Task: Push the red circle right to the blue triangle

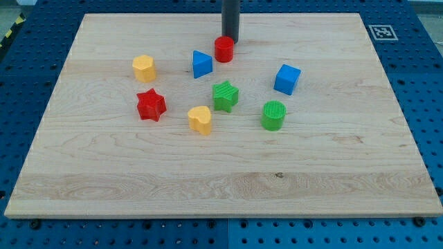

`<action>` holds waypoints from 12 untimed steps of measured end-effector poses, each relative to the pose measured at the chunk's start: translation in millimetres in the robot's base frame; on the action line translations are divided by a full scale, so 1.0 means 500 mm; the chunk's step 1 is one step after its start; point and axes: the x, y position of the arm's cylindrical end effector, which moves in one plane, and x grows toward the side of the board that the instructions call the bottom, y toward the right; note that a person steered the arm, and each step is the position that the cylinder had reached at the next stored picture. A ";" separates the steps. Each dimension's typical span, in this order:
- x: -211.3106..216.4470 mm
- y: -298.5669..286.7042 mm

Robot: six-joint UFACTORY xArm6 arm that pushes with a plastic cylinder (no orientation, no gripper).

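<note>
1. Eight blocks sit on the wooden board (104, 180).
2. My tip (230, 40) is a bare rod with nothing to open or grab, parked right behind the red circle (223, 50), touching or nearly so.
3. Red circle sits just right of the blue triangle (201, 63), small gap between.
4. Blue cube (287, 79) is further right; green star (225, 95) and green cylinder (274, 115) are lower down.
5. Yellow hexagon (144, 68), red star (151, 105) and yellow heart (200, 120) are on the left.

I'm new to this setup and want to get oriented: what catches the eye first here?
The dark rod comes down at the view's top centre, my tip just behind the red circle. The blue triangle sits close on that circle's left. Six more coloured blocks are scattered over the middle of the wooden board.
</note>
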 end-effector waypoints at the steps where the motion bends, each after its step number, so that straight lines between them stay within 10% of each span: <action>1: 0.018 -0.008; 12: 0.018 -0.005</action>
